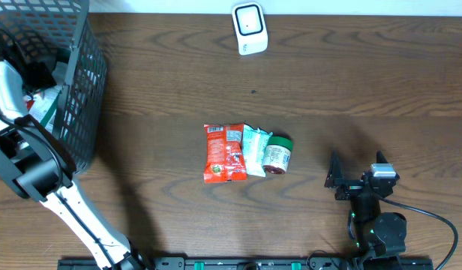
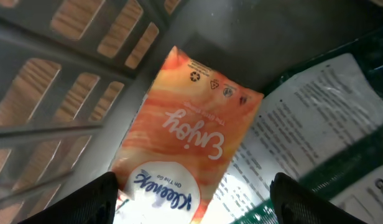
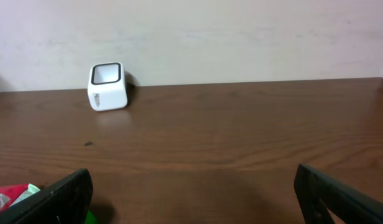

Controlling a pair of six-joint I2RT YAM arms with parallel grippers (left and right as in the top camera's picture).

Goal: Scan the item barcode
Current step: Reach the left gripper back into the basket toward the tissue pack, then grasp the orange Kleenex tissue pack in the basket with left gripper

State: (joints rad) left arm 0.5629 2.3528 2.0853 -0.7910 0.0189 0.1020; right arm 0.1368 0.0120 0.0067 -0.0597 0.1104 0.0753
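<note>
One orange Kleenex pkt (image 2: 191, 134) in mesh basket (image 1: 85, 75) — green pkt (image 2: 322, 124) beside.

Left of the left gripper (image 2: 194, 196), passage is barred by the basket's mesh wall (image 2: 67, 93). Below it and to its right, room is taken by an orange tissue pack (image 2: 191, 124) and a printed packet (image 2: 309, 124). Ahead of the right gripper (image 3: 191, 193), bare table (image 3: 241, 137) is offered up to the scanner (image 3: 107, 86); packets (image 3: 8, 196) are crowded at its left.

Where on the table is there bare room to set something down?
Bare wood lies between the scanner and the red packet, and on the right from the scanner down to the right claw. Crowded: the basket, and mid-table where red packet, pale packet and jar cluster.
</note>
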